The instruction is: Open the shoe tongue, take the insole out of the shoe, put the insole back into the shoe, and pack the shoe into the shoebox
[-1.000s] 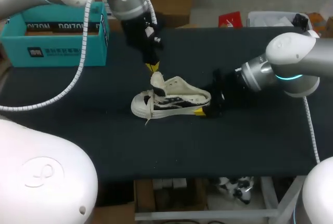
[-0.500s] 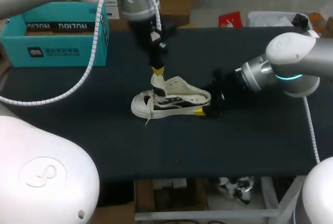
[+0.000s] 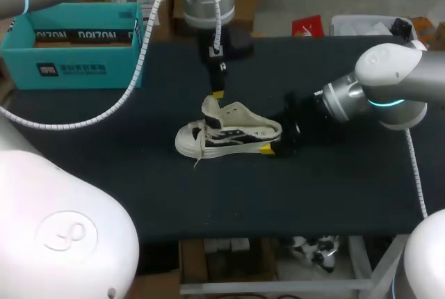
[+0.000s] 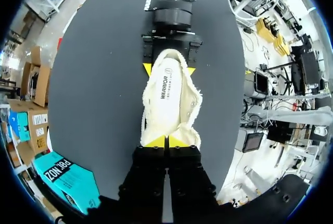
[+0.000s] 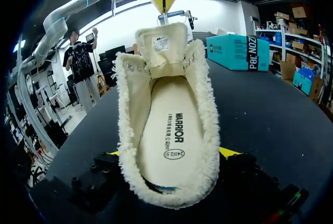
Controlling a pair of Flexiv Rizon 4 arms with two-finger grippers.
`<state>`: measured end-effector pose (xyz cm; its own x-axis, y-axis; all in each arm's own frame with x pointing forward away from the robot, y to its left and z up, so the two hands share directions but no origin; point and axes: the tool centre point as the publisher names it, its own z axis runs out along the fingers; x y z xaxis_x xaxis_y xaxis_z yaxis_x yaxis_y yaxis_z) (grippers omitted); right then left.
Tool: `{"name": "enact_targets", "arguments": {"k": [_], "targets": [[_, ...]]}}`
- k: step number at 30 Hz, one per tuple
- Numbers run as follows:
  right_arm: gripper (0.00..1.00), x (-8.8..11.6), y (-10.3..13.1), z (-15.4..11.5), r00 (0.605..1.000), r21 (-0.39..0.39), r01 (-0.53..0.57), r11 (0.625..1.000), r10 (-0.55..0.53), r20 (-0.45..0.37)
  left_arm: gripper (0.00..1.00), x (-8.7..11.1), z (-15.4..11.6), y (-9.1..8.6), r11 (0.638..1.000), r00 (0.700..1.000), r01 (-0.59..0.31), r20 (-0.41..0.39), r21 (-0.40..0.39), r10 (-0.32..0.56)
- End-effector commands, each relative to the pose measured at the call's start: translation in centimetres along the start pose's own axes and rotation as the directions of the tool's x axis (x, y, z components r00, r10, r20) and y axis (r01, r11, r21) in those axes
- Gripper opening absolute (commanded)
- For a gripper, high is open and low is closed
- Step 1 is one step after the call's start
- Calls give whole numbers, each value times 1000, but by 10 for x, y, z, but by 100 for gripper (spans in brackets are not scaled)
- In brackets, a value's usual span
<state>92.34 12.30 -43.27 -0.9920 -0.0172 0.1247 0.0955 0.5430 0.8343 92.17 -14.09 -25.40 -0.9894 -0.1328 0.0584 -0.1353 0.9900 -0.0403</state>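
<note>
A white canvas shoe (image 3: pixel 226 132) lies on its sole at the middle of the black table, toe to the left. Its tongue (image 3: pixel 211 110) stands up. The cream insole (image 5: pixel 171 135) lies flat inside the shoe (image 4: pixel 167 96). My right gripper (image 3: pixel 276 147) sits wide around the heel, one yellow fingertip (image 5: pixel 229 152) against each side. Coming down from the back, my left gripper (image 3: pixel 217 94) is shut, its tips (image 5: pixel 163 2) just above the tongue's upper edge (image 5: pixel 164 41) with a small gap. The teal shoebox (image 3: pixel 69 49) stands at the back left.
The black table top (image 3: pixel 104 174) stretches to the front and to both sides of the shoe. The shoebox (image 4: pixel 65 179) is open at the top and sits well to the left of my left arm.
My left arm has swung to the right, and its shut tips have shifted slightly right above the tongue. The shoe and the right arm have not moved.
</note>
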Motion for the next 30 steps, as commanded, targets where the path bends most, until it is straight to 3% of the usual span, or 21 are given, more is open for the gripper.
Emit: {"name": "enact_targets", "arguments": {"k": [1,3,7,15,25,30], "targets": [[0,0,-7,4,1000,-3,0,1000,0,-3,0,4,-2,-3,953,952,-289,74,-91,296],[0,0,-7,4,1000,-3,0,1000,0,-3,0,4,-2,-3,953,952,-289,74,-91,296],[0,0,-7,4,1000,-3,0,1000,0,-3,0,20,12,-7,925,917,-379,117,-37,380],[0,0,-7,4,1000,-3,0,1000,0,-3,0,27,36,-21,920,912,-392,134,3,388],[0,0,-7,4,1000,-3,0,1000,0,-3,0,5,69,-43,926,923,-376,78,-10,376],[0,0,-7,4,1000,-3,0,1000,0,-3,0,-3,81,-44,932,932,-362,13,26,362]]}}
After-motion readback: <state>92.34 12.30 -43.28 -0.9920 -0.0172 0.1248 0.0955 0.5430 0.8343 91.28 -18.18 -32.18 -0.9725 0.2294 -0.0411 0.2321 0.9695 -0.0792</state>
